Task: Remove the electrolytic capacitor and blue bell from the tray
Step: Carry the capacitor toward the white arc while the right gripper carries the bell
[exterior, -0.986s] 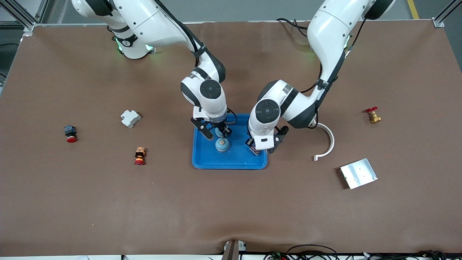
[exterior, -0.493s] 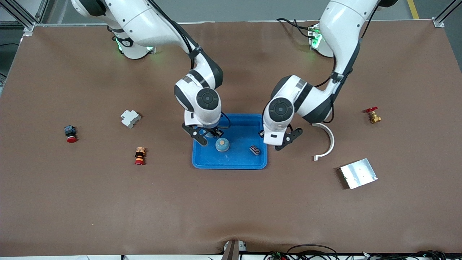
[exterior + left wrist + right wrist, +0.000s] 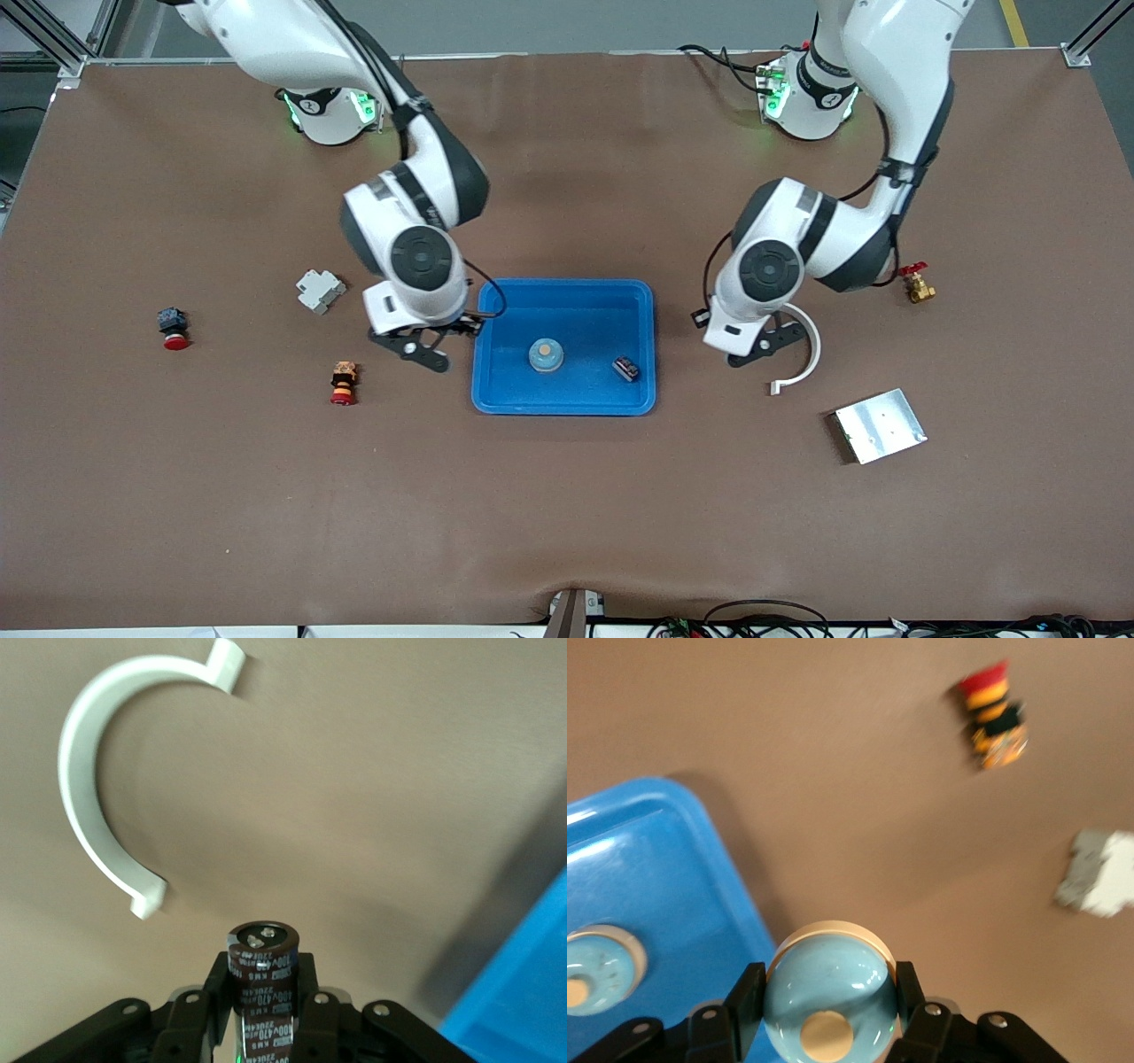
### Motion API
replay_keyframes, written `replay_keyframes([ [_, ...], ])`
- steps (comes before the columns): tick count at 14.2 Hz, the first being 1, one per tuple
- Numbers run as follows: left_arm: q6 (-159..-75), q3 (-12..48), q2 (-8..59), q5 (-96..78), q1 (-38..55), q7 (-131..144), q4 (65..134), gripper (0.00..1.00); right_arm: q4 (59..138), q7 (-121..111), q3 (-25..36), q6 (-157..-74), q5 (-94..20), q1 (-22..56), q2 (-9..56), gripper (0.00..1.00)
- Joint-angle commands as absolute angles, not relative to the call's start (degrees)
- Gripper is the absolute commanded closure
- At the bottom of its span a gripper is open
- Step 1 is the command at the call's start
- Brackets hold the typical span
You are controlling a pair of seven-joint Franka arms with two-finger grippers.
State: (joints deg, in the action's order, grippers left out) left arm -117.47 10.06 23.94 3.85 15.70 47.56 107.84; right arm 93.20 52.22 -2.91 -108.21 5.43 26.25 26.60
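My left gripper (image 3: 760,347) hangs over the table between the blue tray (image 3: 567,400) and a white curved piece (image 3: 804,347). In the left wrist view it (image 3: 263,979) is shut on a dark brown capacitor (image 3: 263,1001), held upright. My right gripper (image 3: 427,344) is over the table beside the tray, toward the right arm's end. In the right wrist view it (image 3: 828,992) is shut on a light blue bell (image 3: 833,979). A second light blue bell (image 3: 547,355) and a small dark part (image 3: 625,368) lie in the tray. That bell also shows in the right wrist view (image 3: 598,970).
An orange-and-red button (image 3: 343,383) and a white block (image 3: 320,290) lie near my right gripper. A black-and-red button (image 3: 173,328) lies farther toward that end. A brass valve (image 3: 917,285) and a metal plate (image 3: 880,425) lie toward the left arm's end.
Both grippers have left the space over the tray, each moving out toward its own arm's end of the table. The bell and the dark part stay in the tray.
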Motion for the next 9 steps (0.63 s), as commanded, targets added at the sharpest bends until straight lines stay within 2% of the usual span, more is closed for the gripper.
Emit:
replay_keyframes([
  [1, -118.83, 10.46, 22.15, 5.10, 12.58, 38.10, 109.78, 1.00, 100.26, 42.40, -3.87, -108.46, 5.63, 20.50, 19.36, 1.00],
  [4, -119.09, 10.46, 23.55, 5.27, 11.78, 34.54, 109.08, 1.00, 104.32, 30.81, -3.87, -108.89, 5.63, 14.70, 14.78, 1.00],
  [7, -119.18, 10.28, 26.45, 6.42, 11.69, 32.53, 105.39, 1.00, 107.04, 18.67, -3.87, -109.59, 5.63, 8.46, 11.87, 1.00],
  [9, -119.18, 10.11, 28.47, 6.59, 11.78, 30.77, 103.20, 1.00, 111.42, 13.03, -3.87, -113.70, 5.63, 5.20, 9.59, 1.00],
])
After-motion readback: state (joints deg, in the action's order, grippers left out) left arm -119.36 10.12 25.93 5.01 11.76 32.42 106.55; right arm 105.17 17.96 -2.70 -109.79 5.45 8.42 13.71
